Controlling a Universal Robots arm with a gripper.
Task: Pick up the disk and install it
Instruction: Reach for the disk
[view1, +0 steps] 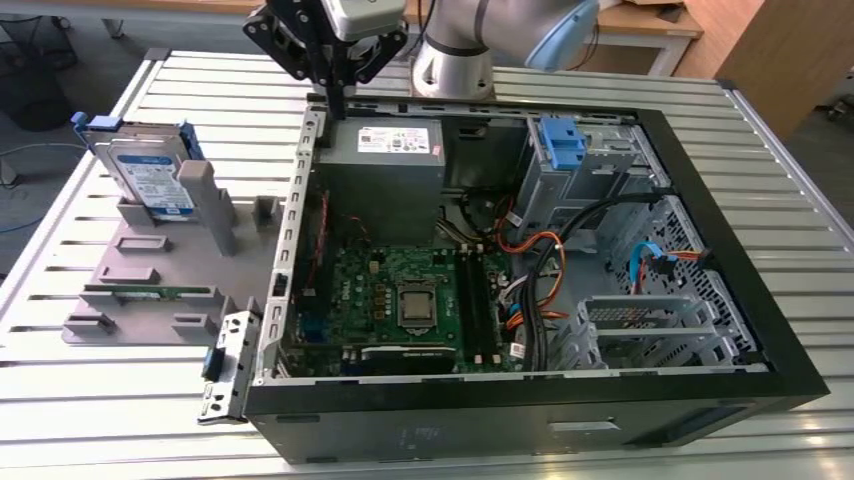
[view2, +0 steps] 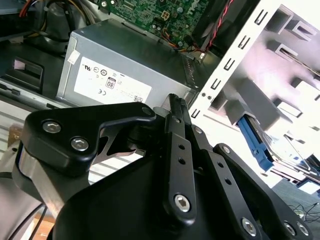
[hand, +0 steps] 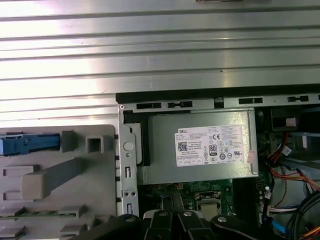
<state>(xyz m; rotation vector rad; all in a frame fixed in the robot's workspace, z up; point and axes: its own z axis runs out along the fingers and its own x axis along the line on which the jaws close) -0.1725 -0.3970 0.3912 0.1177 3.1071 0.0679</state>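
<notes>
Evidently not yet in hand: disk (view1: 144, 172) upright on its long edge in a slot at the far end of the grey fixture (view1: 160, 270), at the exterior view's left, on the slatted tabletop (view1: 94, 420) just beside the open computer case (view1: 534, 415). Gripper (view1: 332, 100) well apart from it, to the right: hangs over the far left corner of the case, close above the power supply (view1: 387, 150). Fingers (view2: 175, 107) seemingly together, judging by the second wrist view, and clamped on nothing.

Looks stiff and dense for its bulk: metal body, no give, unlikely to flex in a pinch, heavy enough to swing if caught off centre. Probably slippery on the bare silver face and the glossy label. Likely kinder to a grip along the blue carrier frame (hand: 15, 145), seen from above in the first wrist view, though thin plastic there and perhaps springy at the clips. Fragile too, presumably: no knocks, no scraping against the slot walls. Best taken by the free upper part, across the thin way, flat faces between the pads, clear of the grey post (view1: 200, 190) standing just on its near side.
</notes>
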